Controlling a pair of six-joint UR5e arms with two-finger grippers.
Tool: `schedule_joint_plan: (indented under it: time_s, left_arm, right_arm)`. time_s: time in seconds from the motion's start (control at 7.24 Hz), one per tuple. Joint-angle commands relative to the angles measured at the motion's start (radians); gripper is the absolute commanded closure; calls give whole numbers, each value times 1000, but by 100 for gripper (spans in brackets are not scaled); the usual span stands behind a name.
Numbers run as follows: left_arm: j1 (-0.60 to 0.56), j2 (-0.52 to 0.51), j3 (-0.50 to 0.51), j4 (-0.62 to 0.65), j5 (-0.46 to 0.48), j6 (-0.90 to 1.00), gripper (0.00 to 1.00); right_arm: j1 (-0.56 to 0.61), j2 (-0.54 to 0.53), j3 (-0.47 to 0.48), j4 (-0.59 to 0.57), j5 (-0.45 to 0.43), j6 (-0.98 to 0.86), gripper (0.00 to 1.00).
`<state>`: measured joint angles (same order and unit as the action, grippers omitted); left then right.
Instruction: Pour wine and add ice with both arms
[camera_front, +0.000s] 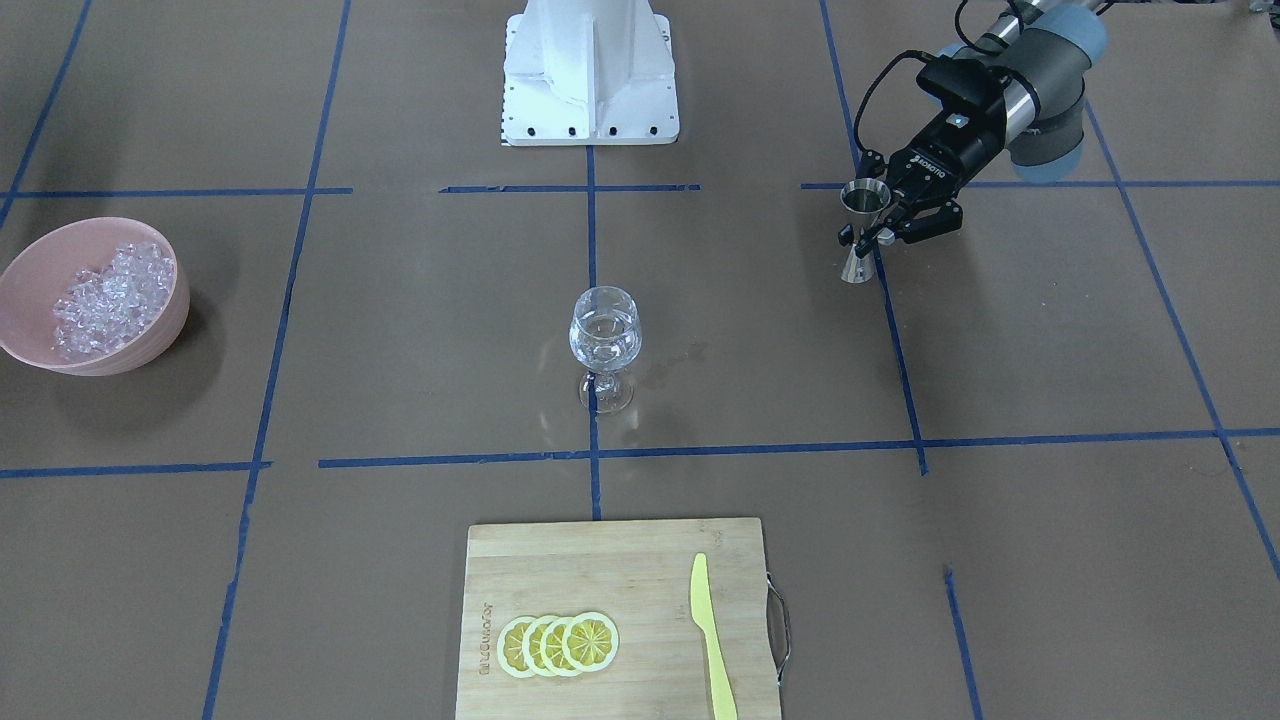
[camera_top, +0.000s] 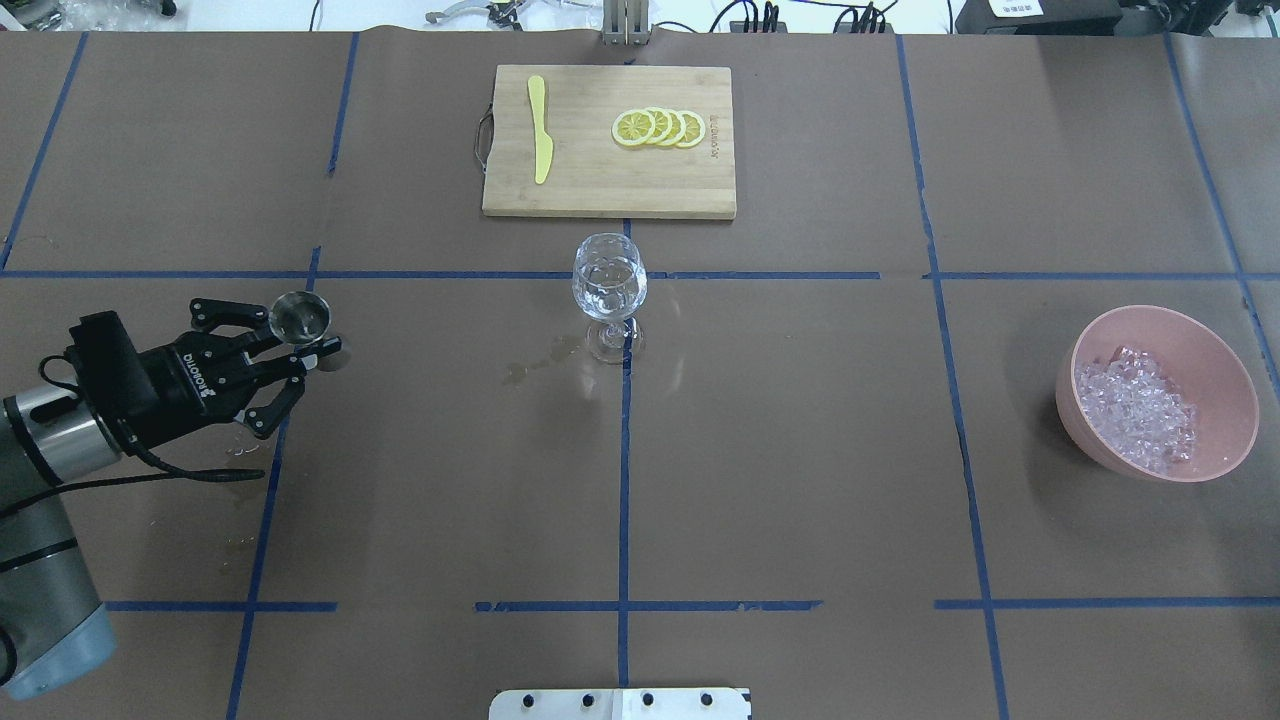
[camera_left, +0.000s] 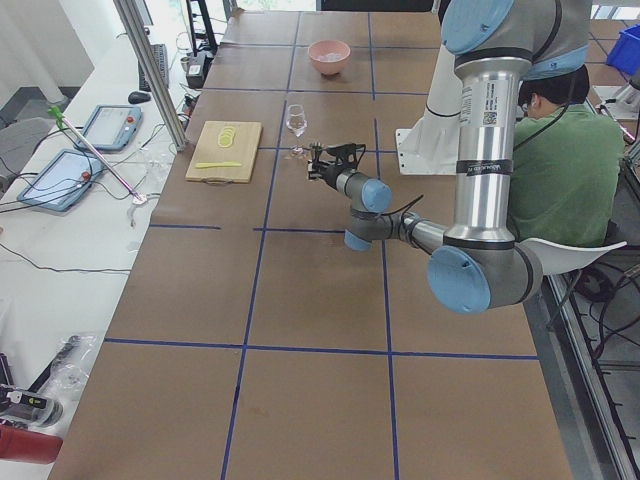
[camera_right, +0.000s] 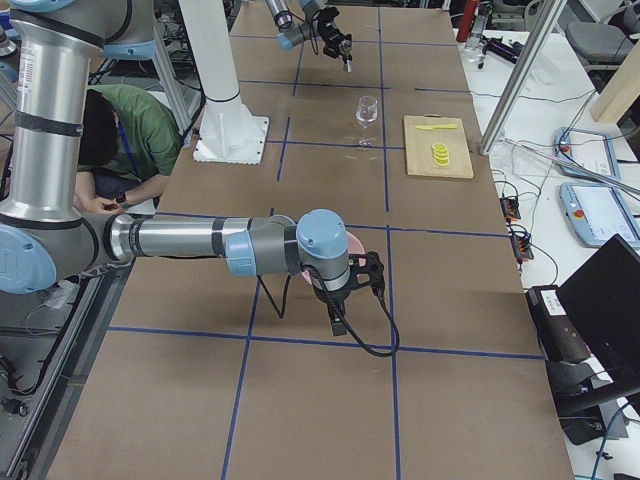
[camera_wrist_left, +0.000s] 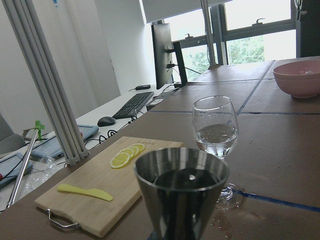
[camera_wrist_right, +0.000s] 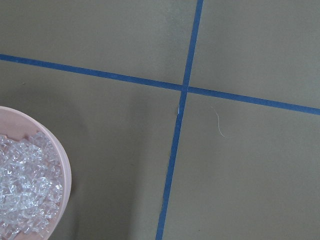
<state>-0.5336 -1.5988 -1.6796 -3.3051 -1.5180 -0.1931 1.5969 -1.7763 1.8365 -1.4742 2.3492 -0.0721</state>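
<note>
The left gripper (camera_front: 868, 238) is clamped on the waist of the steel jigger (camera_front: 862, 205), which stands with its long axis vertical and its mouth up (dark inside). The wine glass (camera_front: 604, 335) stands upright, well apart from it. The ice (camera_front: 110, 298) lies in the pink bowl (camera_front: 150, 345). The right gripper (camera_right: 348, 283) hangs above that bowl, and its jaws stand wide open.

There is one wine glass (camera_front: 604, 340), one steel jigger (camera_front: 862, 230) and one pink bowl (camera_front: 172, 318) with a single heap of ice (camera_front: 110, 300), its chunks too many and too small to count. One wooden cutting board (camera_front: 600, 570) carries four lemon slices (camera_front: 558, 643) and one yellow knife (camera_front: 712, 640). Two robot arms show, the left arm (camera_top: 40, 540) and the right arm (camera_right: 180, 240), plus one white pedestal (camera_front: 590, 70) and one person in green (camera_left: 560, 160).
</note>
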Motion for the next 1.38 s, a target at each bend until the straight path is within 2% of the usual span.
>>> schedule_joint_plan:
  time_s: [0.0, 0.14, 0.41, 0.97, 1.24]
  left_arm:
    - [-60, -100, -12, 158, -188, -38, 100]
    - [-95, -110, -50, 248, -252, -43, 100]
    - [-98, -173, -135, 475, -254, -81, 100]
    - [-94, -366, -154, 824, -246, -154, 100]
    - [-89, -427, -161, 961, -187, -161, 100]
  right_arm:
    - [0, 0, 0, 0, 1, -2, 0]
    - [0, 0, 0, 0, 1, 0, 0]
    - [0, 0, 1, 0, 1, 0, 0]
    - [0, 0, 0, 0, 1, 0, 0]
    - [0, 0, -2, 0, 1, 0, 0]
